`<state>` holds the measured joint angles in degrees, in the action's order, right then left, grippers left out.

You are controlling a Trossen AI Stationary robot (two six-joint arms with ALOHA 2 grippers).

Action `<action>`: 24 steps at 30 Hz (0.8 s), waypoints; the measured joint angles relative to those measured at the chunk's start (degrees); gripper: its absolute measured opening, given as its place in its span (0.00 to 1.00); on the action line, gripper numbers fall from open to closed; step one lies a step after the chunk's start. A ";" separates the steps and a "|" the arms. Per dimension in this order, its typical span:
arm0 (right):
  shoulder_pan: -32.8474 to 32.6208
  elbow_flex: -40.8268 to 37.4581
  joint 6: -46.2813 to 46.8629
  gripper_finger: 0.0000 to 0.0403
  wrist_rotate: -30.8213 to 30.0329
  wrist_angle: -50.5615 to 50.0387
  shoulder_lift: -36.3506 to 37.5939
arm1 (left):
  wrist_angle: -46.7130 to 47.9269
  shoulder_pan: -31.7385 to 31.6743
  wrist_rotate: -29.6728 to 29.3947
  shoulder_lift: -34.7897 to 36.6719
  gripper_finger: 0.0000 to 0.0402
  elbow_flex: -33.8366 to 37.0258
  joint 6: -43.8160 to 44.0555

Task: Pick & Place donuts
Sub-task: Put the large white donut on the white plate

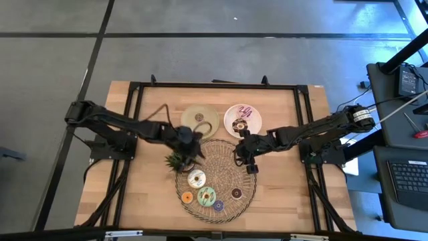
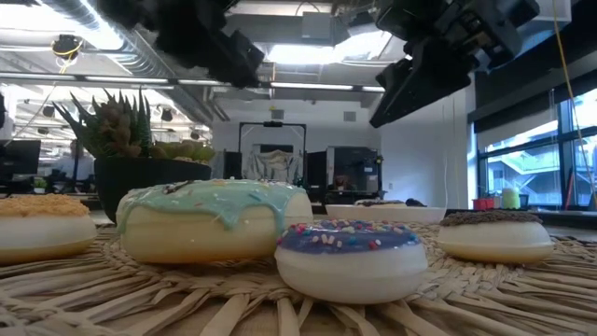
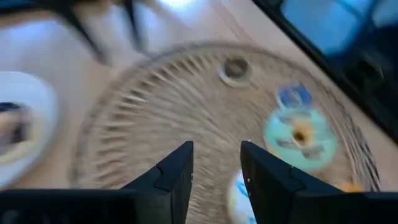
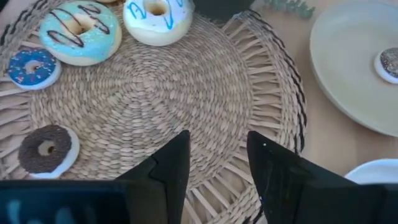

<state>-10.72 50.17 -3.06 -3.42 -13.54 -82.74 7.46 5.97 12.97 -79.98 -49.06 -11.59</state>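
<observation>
Nearest the low camera sits the blue-iced mini donut [image 2: 352, 254], beside the mint-iced donut [image 2: 215, 219] on the woven mat [image 1: 221, 161]. The right gripper [image 4: 214, 165] hovers empty, fingers apart, over bare weave, with the chocolate donut [image 4: 46, 149] closest. The left gripper [image 3: 214, 174], also parted and empty, hangs nearer the white donut [image 1: 196, 178].

High view looks straight down on the table [image 1: 134, 194]. Low view sits level, right against the woven mat [image 2: 466, 299]. Both wrist views face that mat too.
</observation>
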 joint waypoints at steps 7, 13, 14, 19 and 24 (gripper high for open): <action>0.09 0.00 -1.50 0.40 -0.08 0.03 0.00 | 0.60 3.50 -1.18 -9.18 0.31 -3.02 -0.33; 0.09 0.00 -1.72 0.40 -0.15 0.11 -0.02 | 9.42 5.43 -1.06 -16.62 0.30 -10.00 -0.34; 0.09 0.00 -1.65 0.40 -0.15 0.07 -0.02 | 11.24 5.59 -1.27 -17.90 0.30 -11.07 -0.80; 0.09 0.00 -1.56 0.40 -0.13 -0.10 -0.02 | 18.48 5.68 -1.50 -23.24 0.29 -14.33 -3.04; 0.09 0.00 -1.72 0.40 -0.13 -0.09 -0.04 | 18.74 5.65 -1.40 -25.76 0.30 -15.65 -3.08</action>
<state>-10.63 50.17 -4.78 -3.55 -13.63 -82.78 26.20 11.62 11.57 -105.74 -64.71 -14.67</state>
